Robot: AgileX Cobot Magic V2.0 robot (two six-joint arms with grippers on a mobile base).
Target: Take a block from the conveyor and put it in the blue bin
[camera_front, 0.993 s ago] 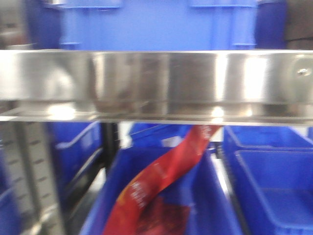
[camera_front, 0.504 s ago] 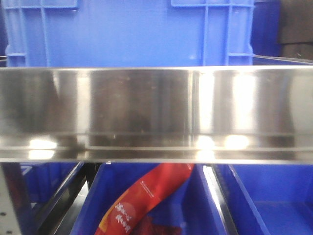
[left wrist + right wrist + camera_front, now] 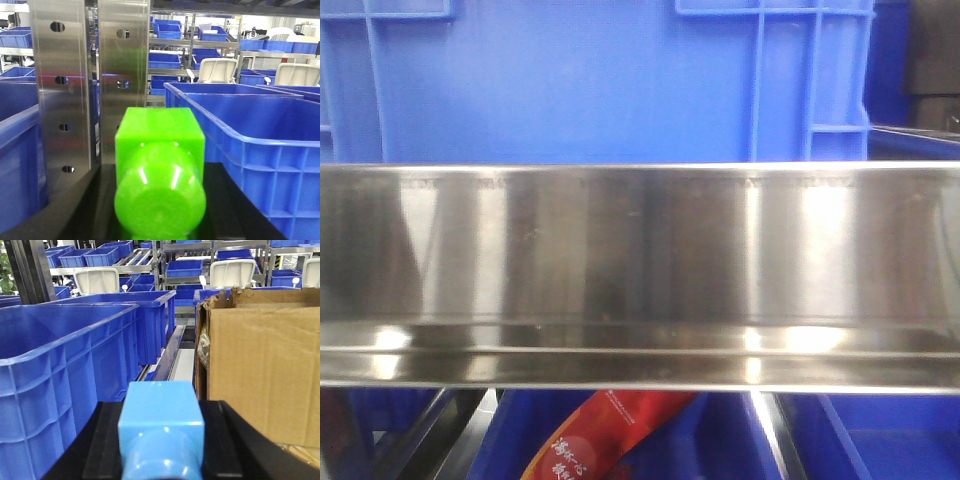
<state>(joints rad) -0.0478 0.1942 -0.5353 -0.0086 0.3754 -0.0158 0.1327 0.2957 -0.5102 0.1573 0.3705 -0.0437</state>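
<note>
One green block (image 3: 160, 150) | long axis along view, round end nearest | claws (image 3: 160, 220) (image 3: 161, 455): cannot tell

A brushed stainless-steel shelf beam (image 3: 640, 270) is spanning the front view from edge to edge, with a large blue plastic crate (image 3: 570, 80) rising directly behind its top edge. Beneath the beam, a red printed packet (image 3: 610, 440) is lying in a lower blue bin (image 3: 720, 440). In the left wrist view, steel racking (image 3: 175, 44) is carrying rows of blue bins (image 3: 170, 27).
</note>
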